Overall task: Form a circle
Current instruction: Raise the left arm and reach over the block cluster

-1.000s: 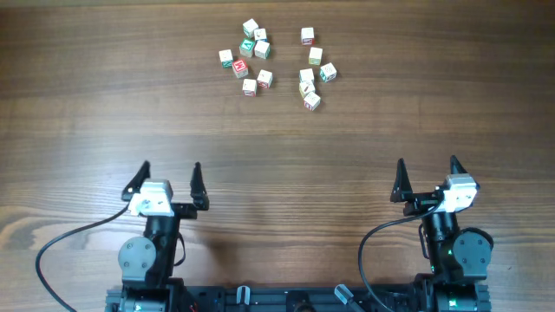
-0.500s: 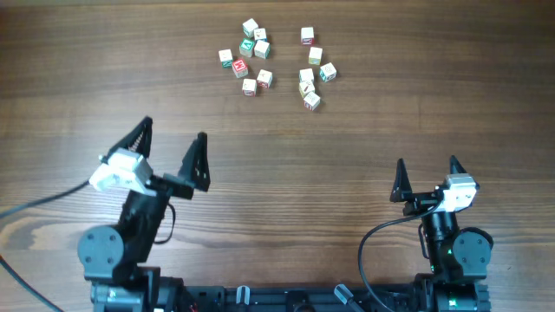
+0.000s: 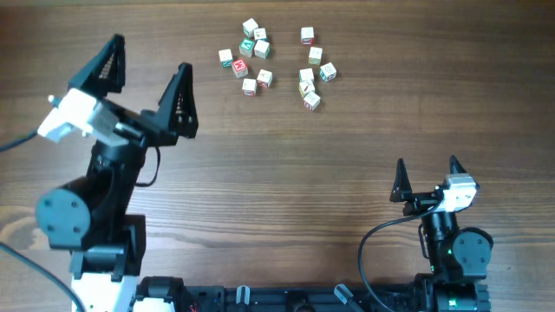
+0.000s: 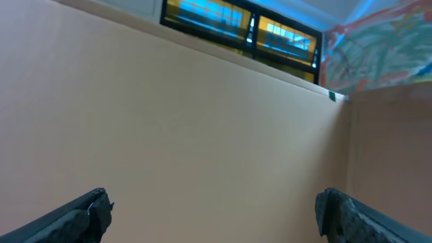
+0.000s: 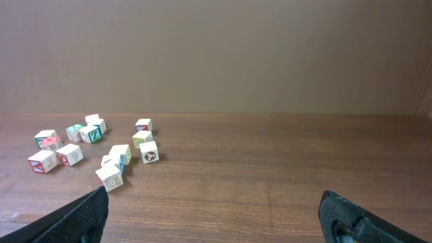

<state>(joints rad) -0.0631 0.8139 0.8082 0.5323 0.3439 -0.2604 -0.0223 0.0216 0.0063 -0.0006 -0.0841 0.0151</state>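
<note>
This looks like a robotics lab or test room, not a home. A brown wood-grain bench (image 3: pixel 277 165) carries the left black robot arm (image 3: pixel 87 217) and the right black robot arm (image 3: pixel 455 247), fixed to a black base rail (image 3: pixel 286 299) with black cables (image 3: pixel 373 243) trailing. Behind stands a plain beige wall (image 4: pixel 169 121) with dark-framed high windows (image 4: pixel 236 27).
</note>
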